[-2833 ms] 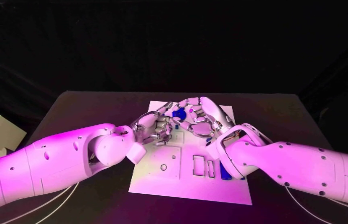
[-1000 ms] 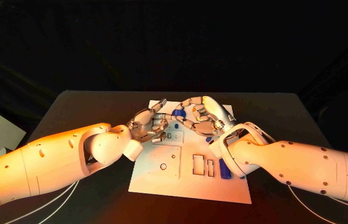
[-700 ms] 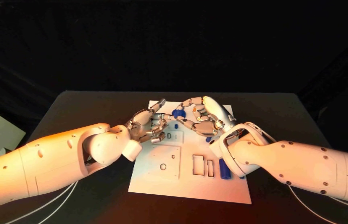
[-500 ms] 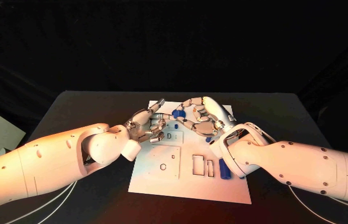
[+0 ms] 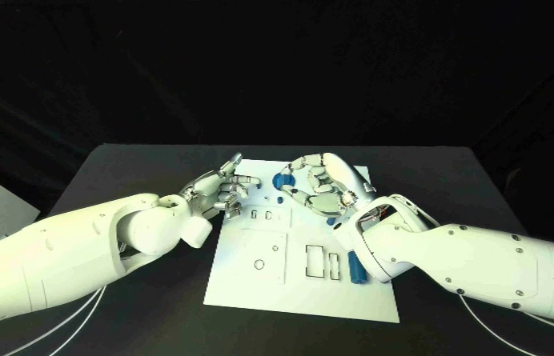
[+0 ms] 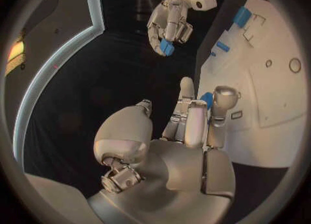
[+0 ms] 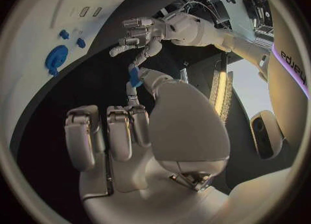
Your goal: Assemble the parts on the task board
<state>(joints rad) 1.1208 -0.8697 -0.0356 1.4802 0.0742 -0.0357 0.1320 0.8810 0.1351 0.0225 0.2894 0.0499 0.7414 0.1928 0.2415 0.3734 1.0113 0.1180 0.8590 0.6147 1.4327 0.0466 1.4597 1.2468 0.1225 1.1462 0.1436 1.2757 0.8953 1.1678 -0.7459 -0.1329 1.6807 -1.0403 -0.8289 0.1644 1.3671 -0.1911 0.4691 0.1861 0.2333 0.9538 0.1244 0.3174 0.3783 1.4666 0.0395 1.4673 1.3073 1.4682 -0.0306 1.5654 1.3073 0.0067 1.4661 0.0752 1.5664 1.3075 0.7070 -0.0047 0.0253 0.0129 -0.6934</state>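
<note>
Board (image 5: 303,280) — a white plate — lies in the middle of the black table (image 5: 127,168), with rectangular cut-outs and small holes across its near half. A round blue piece (image 5: 285,182) sits near the board's far edge; in the right wrist view the same blue disc (image 7: 56,57) lies flat on the board with two smaller blue pieces (image 7: 72,38) just beside it. A long blue piece (image 5: 355,270) lies on the board's right side, next to the right forearm.

The right hand (image 5: 324,184) hovers over the far part of the board with its fingers curled in, pinching a small blue block (image 6: 166,46) between thumb and fingertip — the left wrist view shows the block plainly at the fingertips (image 6: 160,41), and the right wrist view shows it as a blue piece against the thumb tip (image 7: 135,75).

The left hand (image 5: 216,192) is at the board's far left edge, its fingers spread apart and holding nothing. In the left wrist view its fingers (image 6: 192,123) reach over the board's edge, with a blue piece (image 6: 207,98) showing just behind them; I cannot tell whether they touch it.
</note>
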